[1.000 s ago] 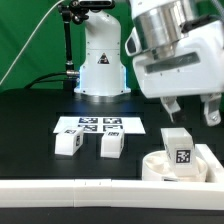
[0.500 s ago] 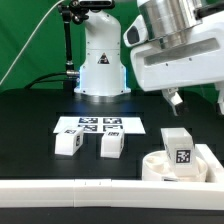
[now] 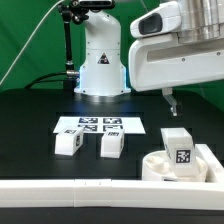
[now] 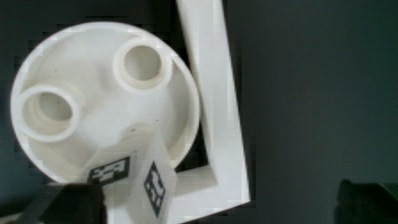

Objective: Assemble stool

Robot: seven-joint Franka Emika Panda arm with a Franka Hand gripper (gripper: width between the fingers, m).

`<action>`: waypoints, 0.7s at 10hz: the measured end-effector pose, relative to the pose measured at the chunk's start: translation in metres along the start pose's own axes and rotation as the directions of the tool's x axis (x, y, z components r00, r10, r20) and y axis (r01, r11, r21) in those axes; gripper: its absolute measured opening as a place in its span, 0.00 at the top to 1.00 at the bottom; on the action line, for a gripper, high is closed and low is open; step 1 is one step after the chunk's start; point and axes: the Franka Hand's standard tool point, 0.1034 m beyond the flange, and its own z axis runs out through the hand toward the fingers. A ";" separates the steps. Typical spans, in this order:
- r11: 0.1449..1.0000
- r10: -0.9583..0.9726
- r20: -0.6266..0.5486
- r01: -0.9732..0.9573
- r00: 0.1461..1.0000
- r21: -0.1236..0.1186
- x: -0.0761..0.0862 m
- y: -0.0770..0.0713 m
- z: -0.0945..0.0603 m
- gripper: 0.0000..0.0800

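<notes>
Black tabletop, green backdrop at the far left, the arm's white base at upper centre of the exterior view. And the gripper (image 3: 193, 90) has lifted! A second ago it hung only a little lower, above the round seat. Now it is up in the upper right of the frame, with only one fingertip (image 3: 168, 100) showing under the white housing. The fingers are spread wide and carry nothing, and the wrist view agrees, with dark finger shapes far apart at its edges.

What it left behind is one leg (image 3: 180, 148) standing upright on the round seat (image 3: 155, 168) in the lower right, tucked against the white rail (image 3: 80, 186) that runs along the bottom. From the wrist camera that same leg (image 4: 139, 172) sits at the rim of the seat (image 4: 80, 70), tag facing out, and two round sockets are plainly unfilled beside it.

So that looks like a release and retreat, with the first leg placed. Whether it is fully seated I cannot tell from here.

Two more legs wait at lower left, a left one (image 3: 68, 143) and its neighbour (image 3: 111, 145), just in front of the marker board (image 3: 90, 125). One of them is probably the next pickup.
</notes>
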 end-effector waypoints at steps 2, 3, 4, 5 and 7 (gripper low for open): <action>0.986 -0.165 0.000 0.165 0.986 0.000 0.000 0.001 0.000 0.19; 0.970 -0.242 0.000 0.242 0.970 0.000 0.000 0.001 0.000 0.19; 0.947 -0.321 0.000 0.321 0.947 -0.001 0.000 0.001 0.000 0.19; 0.864 -0.503 0.005 0.503 0.864 -0.022 0.003 0.004 -0.001 0.19; 0.686 -0.725 0.039 0.726 0.687 -0.049 0.008 0.002 -0.003 0.19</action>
